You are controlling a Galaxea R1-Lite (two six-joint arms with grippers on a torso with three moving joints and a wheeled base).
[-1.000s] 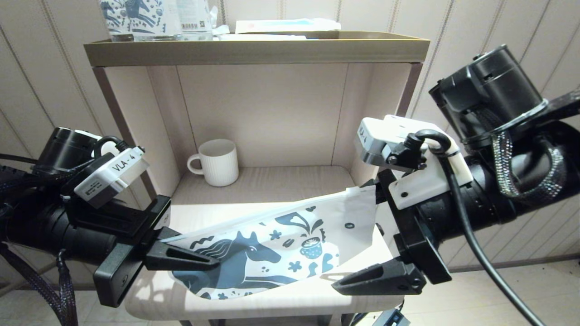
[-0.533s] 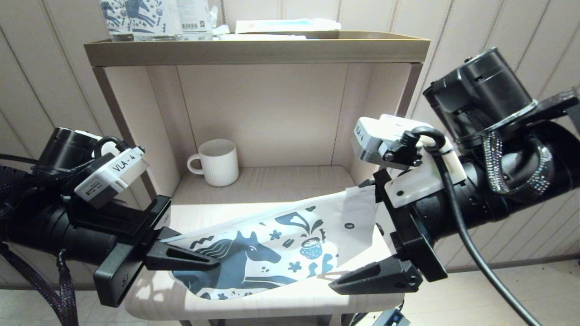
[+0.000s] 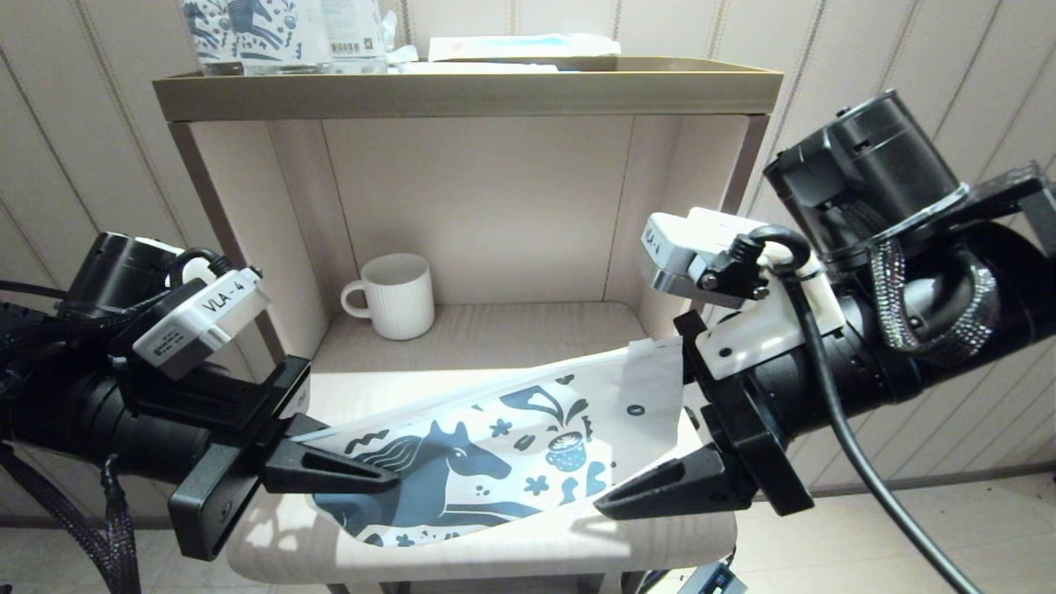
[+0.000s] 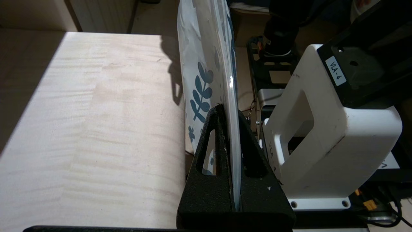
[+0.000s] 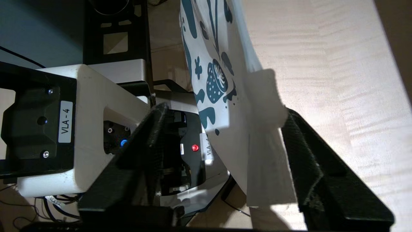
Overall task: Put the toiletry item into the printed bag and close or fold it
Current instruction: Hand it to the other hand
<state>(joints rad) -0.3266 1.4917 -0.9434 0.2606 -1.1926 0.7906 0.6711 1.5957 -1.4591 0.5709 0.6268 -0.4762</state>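
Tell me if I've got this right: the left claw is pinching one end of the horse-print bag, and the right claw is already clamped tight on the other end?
Not quite. The left gripper is indeed shut on one end of the printed bag. The right gripper is not clamped, though: the right wrist view shows its fingers standing apart on either side of the bag's other end, with a clear gap on one side.

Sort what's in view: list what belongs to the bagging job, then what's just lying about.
Job: printed bag, pinched by the left gripper; right gripper, fingers either side of the bag's slider end.

Lying about: white mug; horse-printed packs on the top shelf.
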